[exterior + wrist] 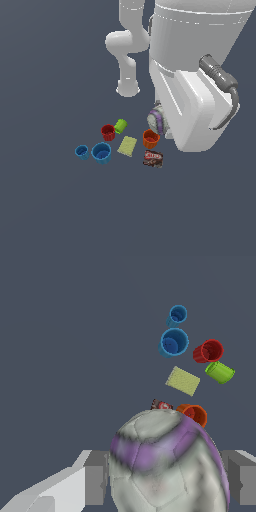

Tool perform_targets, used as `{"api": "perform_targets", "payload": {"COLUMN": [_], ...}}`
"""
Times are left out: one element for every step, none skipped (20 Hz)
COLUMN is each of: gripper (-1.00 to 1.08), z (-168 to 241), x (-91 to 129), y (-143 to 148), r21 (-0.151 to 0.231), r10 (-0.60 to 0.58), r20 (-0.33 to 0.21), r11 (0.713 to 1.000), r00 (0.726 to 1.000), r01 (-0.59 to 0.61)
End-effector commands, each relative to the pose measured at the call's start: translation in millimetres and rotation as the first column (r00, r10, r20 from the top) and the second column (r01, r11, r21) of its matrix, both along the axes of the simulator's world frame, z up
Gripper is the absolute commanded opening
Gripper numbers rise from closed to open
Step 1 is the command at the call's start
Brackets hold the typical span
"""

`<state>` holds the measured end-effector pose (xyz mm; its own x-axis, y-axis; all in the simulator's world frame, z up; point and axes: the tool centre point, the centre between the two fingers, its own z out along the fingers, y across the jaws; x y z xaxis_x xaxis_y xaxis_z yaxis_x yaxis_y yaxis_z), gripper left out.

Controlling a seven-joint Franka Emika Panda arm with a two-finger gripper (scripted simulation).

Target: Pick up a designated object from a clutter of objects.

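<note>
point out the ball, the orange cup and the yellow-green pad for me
ball (165, 466): wrist view, on its whitish front surface, between the claw fingers.
orange cup (150, 138): exterior view, on its open mouth.
yellow-green pad (127, 146): exterior view, on the middle of its flat top.

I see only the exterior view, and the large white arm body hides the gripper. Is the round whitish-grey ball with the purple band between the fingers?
Observer: Yes. In the wrist view the whitish-grey ball sits in the gripper, with a grey finger pad against each of its sides.
Operator: Thank you. Is any other thing caught between the pads with it?
Observer: No. Only the ball fills the gap. The orange plastic cup and the flat yellow-green pad lie beyond it, outside the fingers.
</note>
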<state>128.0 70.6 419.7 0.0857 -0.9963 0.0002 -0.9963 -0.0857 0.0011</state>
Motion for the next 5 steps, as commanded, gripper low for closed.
{"api": "perform_targets", "payload": {"gripper": [-1.00, -1.00, -1.00, -1.00, -1.00], "z": [2.7, 2.7, 2.5, 2.1, 1.9], "x": [0.7, 0.9, 0.9, 0.9, 0.9], "y": [0.4, 0.5, 0.4, 0.4, 0.3], "r21": [0.000, 0.000, 0.000, 0.000, 0.000], "r10": [0.000, 0.000, 0.000, 0.000, 0.000], "r20": [0.001, 0.001, 0.001, 0.001, 0.001], "r11": [1.000, 1.000, 1.000, 1.000, 1.000], "r00": [1.000, 1.000, 1.000, 1.000, 1.000], "r01": [0.000, 0.000, 0.000, 0.000, 0.000]}}
